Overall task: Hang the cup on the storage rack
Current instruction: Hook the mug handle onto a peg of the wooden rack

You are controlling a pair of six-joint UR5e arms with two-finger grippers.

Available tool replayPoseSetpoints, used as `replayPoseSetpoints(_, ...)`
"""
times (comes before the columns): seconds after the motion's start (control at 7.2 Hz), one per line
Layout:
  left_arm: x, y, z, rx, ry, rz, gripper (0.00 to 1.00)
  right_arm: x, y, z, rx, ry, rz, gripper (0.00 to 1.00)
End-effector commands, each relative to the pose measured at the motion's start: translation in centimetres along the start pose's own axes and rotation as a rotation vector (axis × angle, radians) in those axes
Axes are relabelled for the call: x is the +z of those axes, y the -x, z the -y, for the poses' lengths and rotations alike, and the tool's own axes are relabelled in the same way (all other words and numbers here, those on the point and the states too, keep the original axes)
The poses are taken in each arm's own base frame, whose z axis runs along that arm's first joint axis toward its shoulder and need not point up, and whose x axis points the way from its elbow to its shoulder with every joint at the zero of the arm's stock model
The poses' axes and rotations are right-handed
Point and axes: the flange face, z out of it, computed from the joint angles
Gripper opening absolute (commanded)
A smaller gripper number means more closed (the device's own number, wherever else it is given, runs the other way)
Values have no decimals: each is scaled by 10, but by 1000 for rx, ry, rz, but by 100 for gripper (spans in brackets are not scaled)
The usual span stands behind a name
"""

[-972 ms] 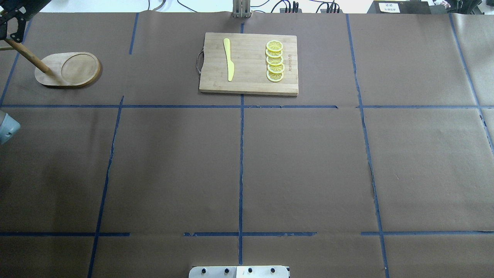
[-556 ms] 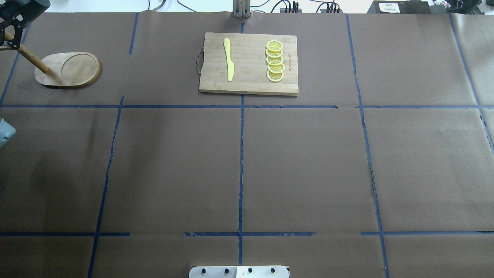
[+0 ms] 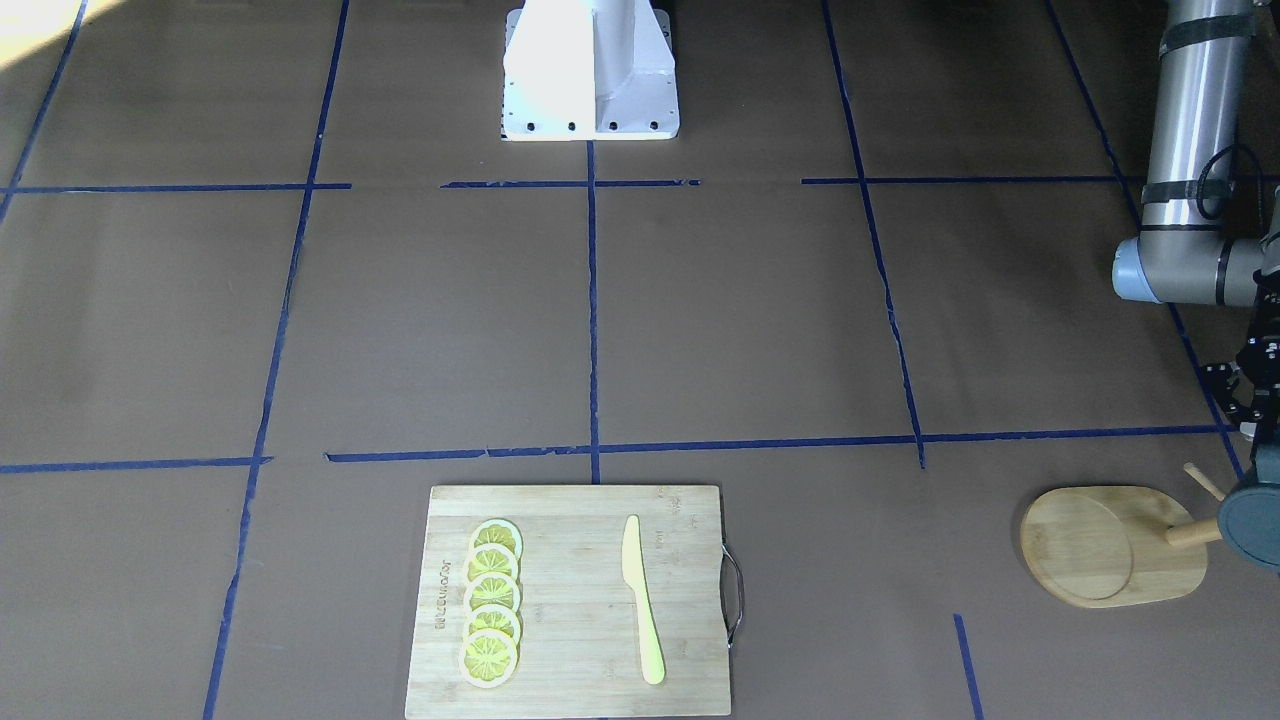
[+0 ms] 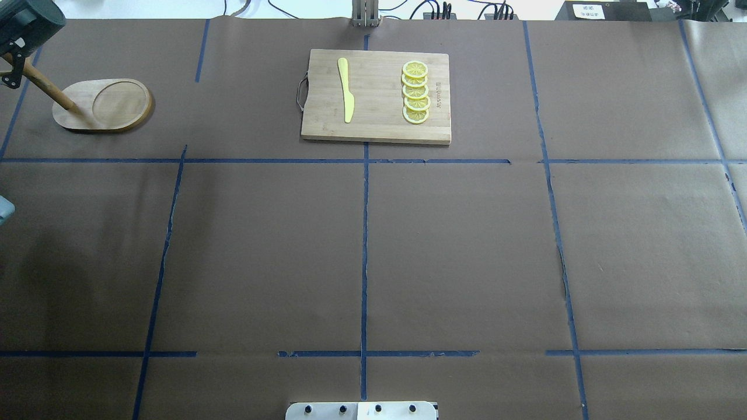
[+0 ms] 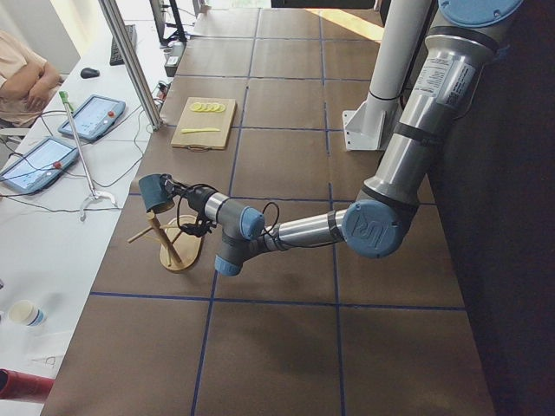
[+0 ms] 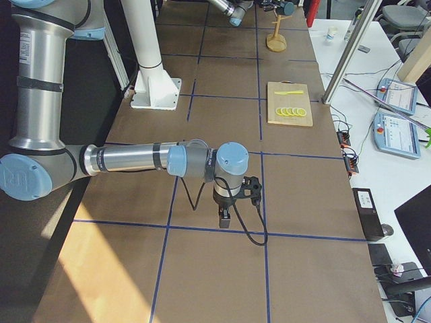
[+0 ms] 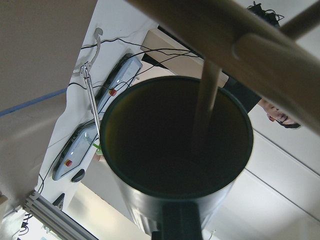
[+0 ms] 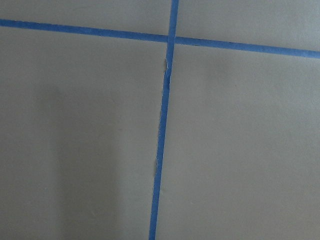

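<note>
The dark teal cup (image 7: 175, 150) fills the left wrist view, its mouth toward the camera and its handle (image 7: 180, 225) at the bottom. My left gripper (image 5: 180, 202) is shut on the cup (image 5: 156, 192) and holds it in the air at the top of the storage rack (image 4: 108, 105). A thin peg (image 7: 207, 95) of the rack's post (image 7: 210, 35) crosses the cup's mouth. The cup (image 3: 1250, 525) is cut by the front-facing view's right edge, beside the post (image 3: 1190, 533). My right gripper (image 6: 224, 219) hangs over bare table; I cannot tell if it is open or shut.
A bamboo cutting board (image 4: 376, 131) with a yellow knife (image 4: 347, 90) and several lemon slices (image 4: 415, 93) lies at the far middle. The robot base (image 3: 590, 70) stands at the near middle. Tablets and a seated person (image 5: 26, 78) are beyond the far edge.
My left gripper has shifted the cup a little at the top of the rack post. The left arm's elbow has slid further out of the overhead view's left edge.
</note>
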Motion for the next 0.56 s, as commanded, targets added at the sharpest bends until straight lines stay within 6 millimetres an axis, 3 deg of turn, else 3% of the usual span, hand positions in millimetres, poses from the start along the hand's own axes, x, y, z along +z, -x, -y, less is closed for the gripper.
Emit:
replayPoseSetpoints(0.0,-5,2,5,5,-6,2,10,0,0,0,-1,-1,0,100)
replayPoseSetpoints(0.14,-5,3,5,11,-5,5,97,0,0,0,0,0,0,100)
replayPoseSetpoints(0.42,-4,4,6,17,-7,7,100,0,0,0,-1,-1,0,100)
